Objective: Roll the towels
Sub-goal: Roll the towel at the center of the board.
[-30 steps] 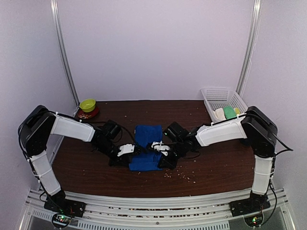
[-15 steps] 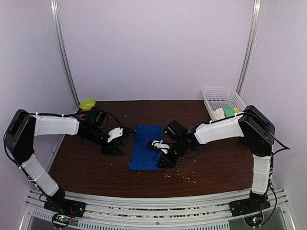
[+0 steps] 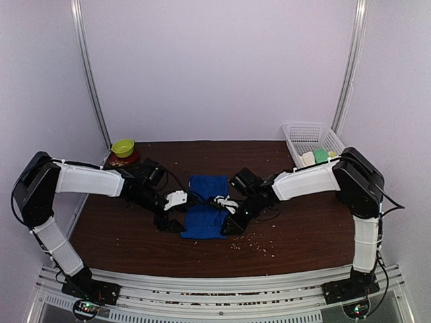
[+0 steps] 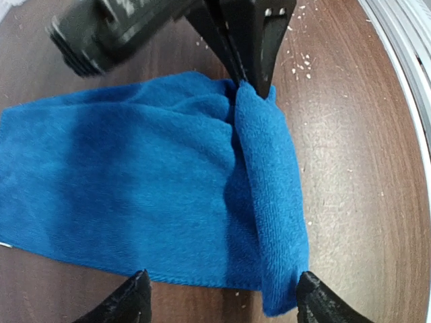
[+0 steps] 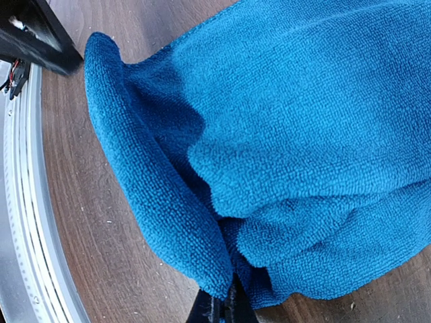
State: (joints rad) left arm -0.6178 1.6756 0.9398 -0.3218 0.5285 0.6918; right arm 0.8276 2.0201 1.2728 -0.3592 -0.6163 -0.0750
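A royal blue towel (image 3: 205,202) lies flat on the brown table (image 3: 310,229) between both arms. Its near edge is turned over into a narrow fold (image 4: 269,202). My right gripper (image 3: 225,212) is shut on the right end of that fold, and blue cloth bunches above its tips (image 5: 225,306). My left gripper (image 3: 176,212) stands open at the towel's left edge. Its fingertips are spread wide on either side of the fold's left end (image 4: 222,303) and grip nothing. The blue towel (image 5: 303,134) fills the right wrist view.
A white mesh basket (image 3: 306,134) at the back right holds a cream thing and a green thing, too small to name. A green bowl (image 3: 122,147) sits on a red dish (image 3: 125,161) at the back left. Crumbs (image 3: 259,247) dot the wood near the front.
My left gripper swung away to the left, then came back to the towel's left edge and opened. The right gripper kept its pinch and barely moved.
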